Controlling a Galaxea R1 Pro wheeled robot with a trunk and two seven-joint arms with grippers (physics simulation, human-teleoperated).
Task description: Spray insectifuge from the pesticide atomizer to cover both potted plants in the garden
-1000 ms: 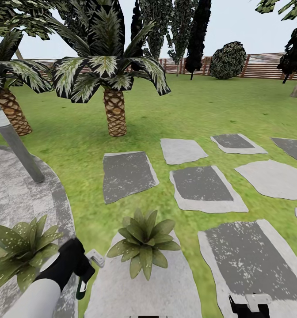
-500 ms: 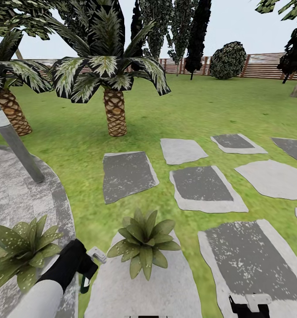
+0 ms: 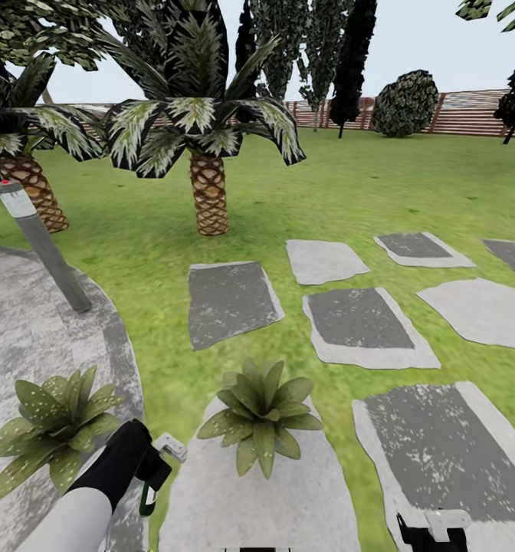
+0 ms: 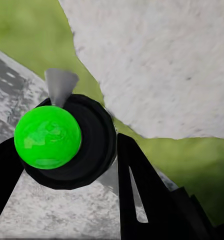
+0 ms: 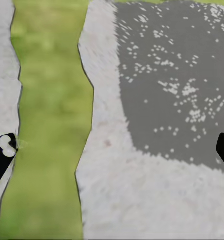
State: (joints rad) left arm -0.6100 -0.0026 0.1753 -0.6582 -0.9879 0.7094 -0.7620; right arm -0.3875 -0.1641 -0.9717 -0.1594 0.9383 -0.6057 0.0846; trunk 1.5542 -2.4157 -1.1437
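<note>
My left gripper (image 3: 154,469) is low at the head view's left, shut on the pesticide atomizer (image 3: 146,498), whose dark green body hangs below the black fingers. The left wrist view looks down on the atomizer's (image 4: 87,145) dark round top, with a bright green ball and a grey nozzle, between two black fingers (image 4: 137,185). One potted plant (image 3: 58,425) sits on the patio just left of this gripper. The other potted plant (image 3: 261,414) stands on a pale stone to its right. My right gripper (image 3: 434,529) is at the bottom right, open (image 5: 112,152) above stone and grass.
A grey lamp post (image 3: 47,249) leans at the patio's (image 3: 27,345) edge. Two palms (image 3: 210,192) rise on the lawn behind. Grey stepping stones (image 3: 231,303) spread across the grass to the right. A slatted fence (image 3: 472,111) closes the garden far back.
The whole view has shifted a little right and up, so the camera moved. My left gripper kept hold of the atomizer and is now slightly farther from the plant on the stone.
</note>
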